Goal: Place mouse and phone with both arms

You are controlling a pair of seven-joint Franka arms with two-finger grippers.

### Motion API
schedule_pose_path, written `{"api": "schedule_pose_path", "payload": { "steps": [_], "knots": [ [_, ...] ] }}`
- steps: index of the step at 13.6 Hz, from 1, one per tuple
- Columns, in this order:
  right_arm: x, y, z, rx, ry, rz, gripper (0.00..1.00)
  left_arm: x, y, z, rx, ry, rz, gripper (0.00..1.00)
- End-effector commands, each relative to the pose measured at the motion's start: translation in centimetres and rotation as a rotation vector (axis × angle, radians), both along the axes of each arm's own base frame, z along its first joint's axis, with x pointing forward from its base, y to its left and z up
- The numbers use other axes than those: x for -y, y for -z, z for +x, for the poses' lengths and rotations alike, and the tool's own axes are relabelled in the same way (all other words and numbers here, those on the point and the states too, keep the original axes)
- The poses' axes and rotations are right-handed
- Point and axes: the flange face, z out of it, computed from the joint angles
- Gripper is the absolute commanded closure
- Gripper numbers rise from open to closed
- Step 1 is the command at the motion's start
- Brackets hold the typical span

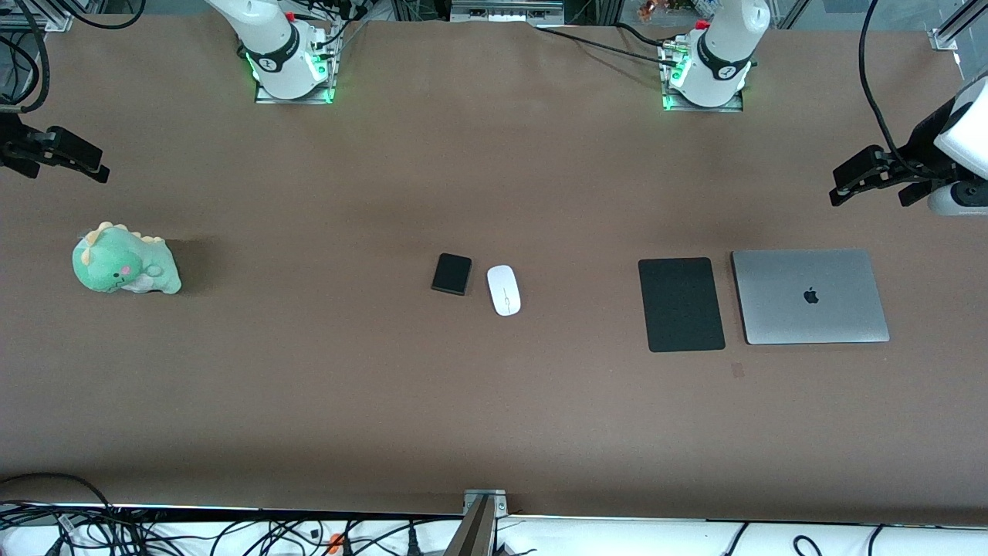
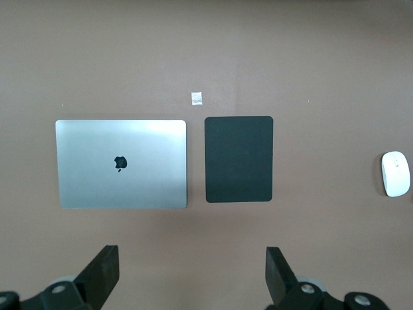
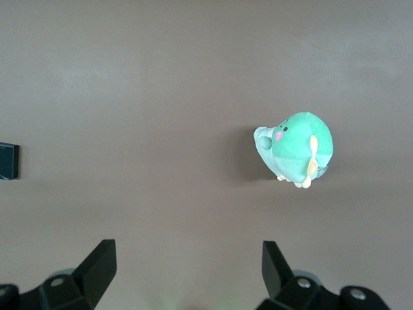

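The white mouse (image 1: 503, 289) and the small black phone (image 1: 451, 273) lie side by side at the middle of the table, the phone toward the right arm's end. The mouse also shows in the left wrist view (image 2: 395, 174), and an edge of the phone in the right wrist view (image 3: 8, 161). My left gripper (image 1: 849, 181) hangs open and empty over the table's end by the laptop; its own view (image 2: 191, 271) shows bare table between the fingers. My right gripper (image 1: 96, 166) hangs open and empty over the other end, above the plush toy; its own view (image 3: 189, 268) shows the same.
A flat black mouse pad (image 1: 681, 304) and a closed silver laptop (image 1: 809, 296) lie side by side toward the left arm's end. A green dinosaur plush (image 1: 123, 261) sits toward the right arm's end. A small scrap of tape (image 2: 197, 98) lies near the pad.
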Motion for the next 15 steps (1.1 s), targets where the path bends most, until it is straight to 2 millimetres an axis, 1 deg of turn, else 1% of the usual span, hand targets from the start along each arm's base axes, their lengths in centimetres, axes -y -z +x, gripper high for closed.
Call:
{"api": "schedule_pose_path", "payload": {
  "steps": [1,3,6,8,9,11,15],
  "knots": [
    [-0.1,-0.1,-0.3,-0.006,-0.002,0.012,0.00,-0.5,-0.5,0.4,0.009,0.008,-0.004,0.00],
    [-0.1,0.0,-0.3,-0.008,-0.003,0.012,0.00,-0.2,-0.1,0.7,0.007,0.008,-0.001,0.00],
    [-0.1,0.0,-0.3,-0.009,-0.006,0.014,0.00,-0.7,-0.1,0.7,0.006,0.009,-0.001,0.00],
    [-0.1,0.0,-0.3,-0.011,-0.006,0.014,0.00,-0.4,0.0,0.7,0.003,0.016,0.000,0.00],
    [-0.1,0.1,-0.3,-0.012,-0.005,0.014,0.00,-0.2,0.4,0.7,-0.014,0.019,0.000,0.00],
    [-0.1,0.1,-0.4,-0.020,-0.004,0.016,0.00,0.5,1.0,0.1,-0.058,0.034,0.001,0.00],
    [-0.2,0.3,-0.4,-0.026,0.000,0.019,0.00,0.8,0.6,0.1,-0.054,0.041,0.000,0.00]
  ]
}}
